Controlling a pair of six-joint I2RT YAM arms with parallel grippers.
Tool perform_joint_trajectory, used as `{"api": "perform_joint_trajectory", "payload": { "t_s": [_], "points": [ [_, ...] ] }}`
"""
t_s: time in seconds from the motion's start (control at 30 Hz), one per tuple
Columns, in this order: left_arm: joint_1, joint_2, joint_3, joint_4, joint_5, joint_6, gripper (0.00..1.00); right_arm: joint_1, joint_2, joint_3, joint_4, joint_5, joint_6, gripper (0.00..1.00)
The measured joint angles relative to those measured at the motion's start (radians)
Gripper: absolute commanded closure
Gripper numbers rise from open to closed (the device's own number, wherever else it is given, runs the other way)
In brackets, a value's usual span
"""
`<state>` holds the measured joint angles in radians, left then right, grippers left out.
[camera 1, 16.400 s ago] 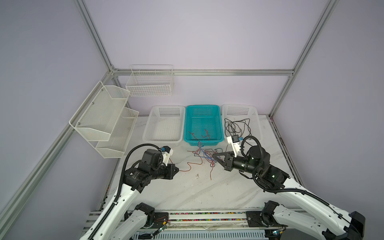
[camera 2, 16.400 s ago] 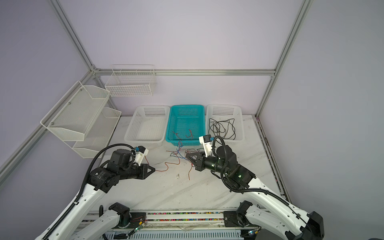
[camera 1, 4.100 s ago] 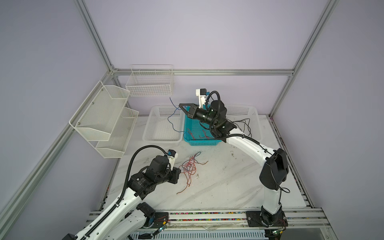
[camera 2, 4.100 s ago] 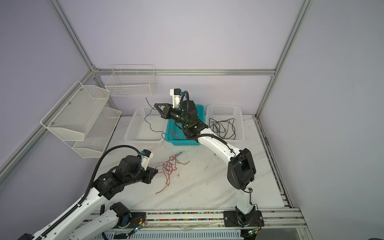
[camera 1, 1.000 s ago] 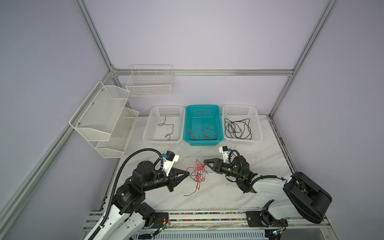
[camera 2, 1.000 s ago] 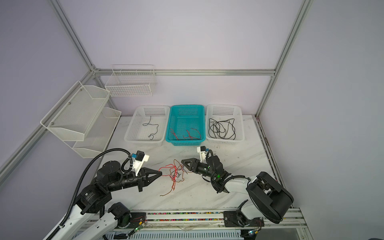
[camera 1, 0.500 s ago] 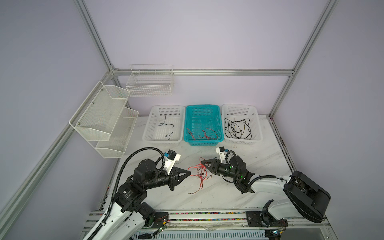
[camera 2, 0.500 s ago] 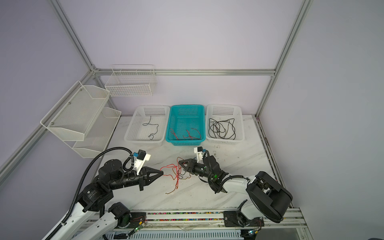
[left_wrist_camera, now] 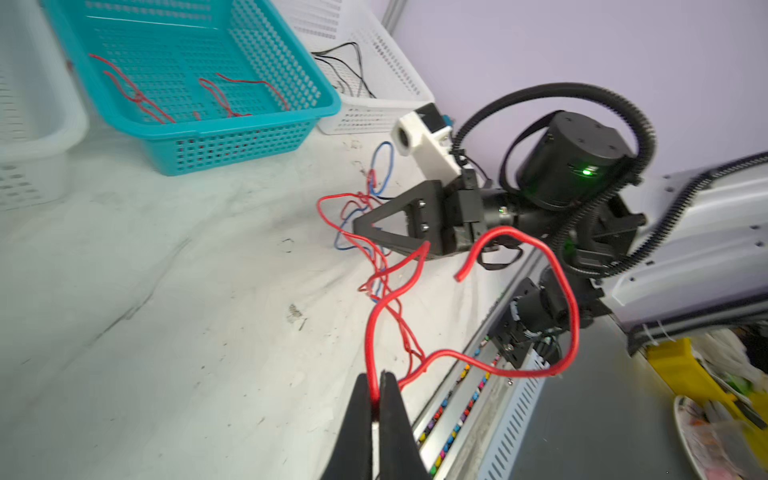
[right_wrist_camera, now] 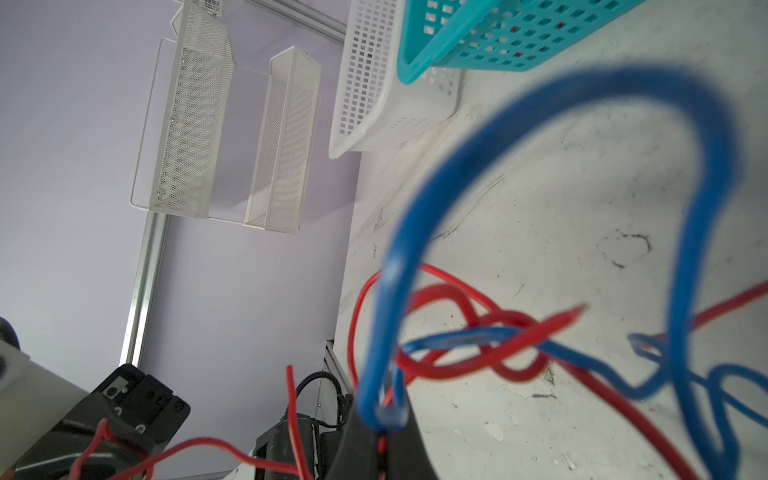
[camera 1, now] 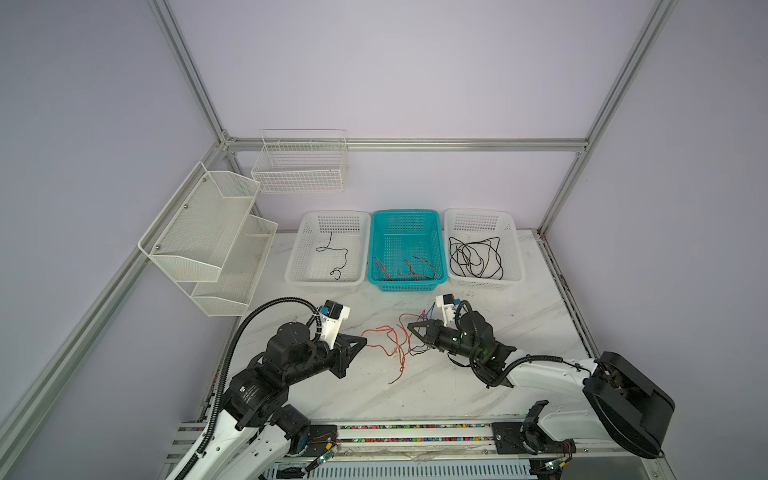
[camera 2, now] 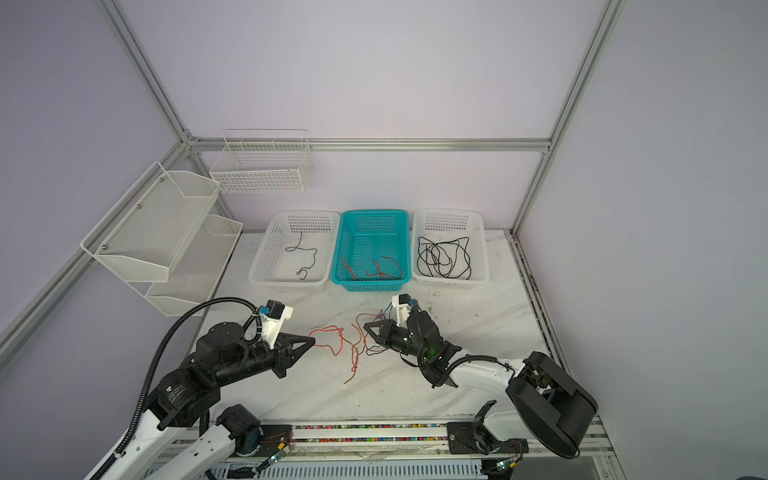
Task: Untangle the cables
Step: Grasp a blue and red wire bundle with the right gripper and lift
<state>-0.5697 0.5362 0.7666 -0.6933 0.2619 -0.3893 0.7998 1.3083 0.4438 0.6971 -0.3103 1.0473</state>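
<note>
Records the tangled cables (camera 1: 395,349) on the worktop (camera 1: 436,386) strung along a 9-to-3 o'clock axis between two equally near arms, left jaws at 9 o'clock pinching a red cable (left_wrist_camera: 367,345), right jaws at 3 o'clock pinching a blue cable (right_wrist_camera: 409,216).

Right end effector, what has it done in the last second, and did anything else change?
The right end effector edged leftward and back in both top views and closed on the blue cable. The left end effector, still shut on the red cable, drew back slightly. The teal basket and both white baskets stayed put.
</note>
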Motion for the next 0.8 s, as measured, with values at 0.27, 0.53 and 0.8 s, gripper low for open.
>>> {"api": "perform_joint_trajectory", "payload": {
  "t_s": [0.27,0.53,0.8],
  "points": [
    [-0.001,-0.01,0.111,-0.143,-0.252,0.02,1.0,-0.029,-0.04,-0.063,-0.035,0.02,-0.04,1.0],
    [-0.001,0.029,0.112,-0.156,-0.24,0.023,1.0,-0.054,-0.109,-0.046,-0.085,-0.026,-0.139,1.0],
    [0.0,0.082,0.087,-0.064,-0.181,0.003,1.0,-0.06,-0.168,0.01,-0.141,-0.048,-0.231,1.0]
  ]
}}
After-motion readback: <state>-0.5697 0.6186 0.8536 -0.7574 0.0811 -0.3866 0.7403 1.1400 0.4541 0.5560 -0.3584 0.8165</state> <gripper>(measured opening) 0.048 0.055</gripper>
